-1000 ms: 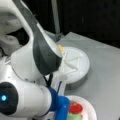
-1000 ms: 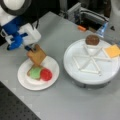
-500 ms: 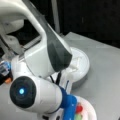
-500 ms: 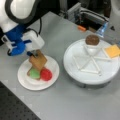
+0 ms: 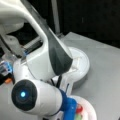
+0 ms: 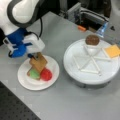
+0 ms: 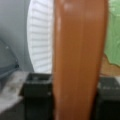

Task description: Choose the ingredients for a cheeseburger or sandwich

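Note:
My gripper (image 6: 35,57) is shut on a tan bread square (image 6: 38,63), held tilted just over the white plate (image 6: 26,83) at a front view's left. On the plate lie a green lettuce piece (image 6: 33,74) and a red disc (image 6: 46,74), with a bit of tan bread under them. In the wrist view the bread square (image 7: 77,57) stands edge-on between the dark fingers (image 7: 36,86), above the plate (image 7: 41,37) and the lettuce (image 7: 113,32). A dark brown patty (image 6: 92,40) and an orange cheese square (image 6: 112,50) sit on the sectioned tray (image 6: 85,75).
The arm fills most of a front view, hiding much of the tray (image 5: 83,63) and the plate (image 5: 93,112). Grey equipment with an orange part (image 6: 82,28) stands behind the tray. A dark perforated mat (image 6: 15,110) lies at the bottom left.
The gripper has come down a little with the bread square, closer to the lettuce and red disc on the plate. The tray's pieces have not moved.

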You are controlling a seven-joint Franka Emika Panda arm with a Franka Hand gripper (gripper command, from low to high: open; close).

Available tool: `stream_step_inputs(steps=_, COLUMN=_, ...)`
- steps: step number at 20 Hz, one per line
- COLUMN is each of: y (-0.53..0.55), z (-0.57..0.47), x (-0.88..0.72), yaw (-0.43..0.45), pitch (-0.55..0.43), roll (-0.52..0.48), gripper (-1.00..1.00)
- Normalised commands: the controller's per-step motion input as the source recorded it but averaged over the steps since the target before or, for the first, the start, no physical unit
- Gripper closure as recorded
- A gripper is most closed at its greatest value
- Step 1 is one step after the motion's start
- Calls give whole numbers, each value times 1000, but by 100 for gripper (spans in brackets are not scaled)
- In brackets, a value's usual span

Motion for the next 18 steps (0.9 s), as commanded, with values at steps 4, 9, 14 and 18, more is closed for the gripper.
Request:
stream_step_inputs(steps=4, y=34, z=-166, x=8, yaw=25, pitch=-105, roll=-33, gripper=100)
stream_step_inputs(steps=9, y=-33, z=-140, x=16, yaw=34, pitch=-114, roll=3, gripper=100)
stream_step_inputs(steps=14, y=-107, z=-108, x=22, yaw=54, pitch=-123, roll=42, gripper=100)
stream_step_inputs(steps=18, y=-150, z=-105, x=48, yaw=68, pitch=-116, roll=76, gripper=100)
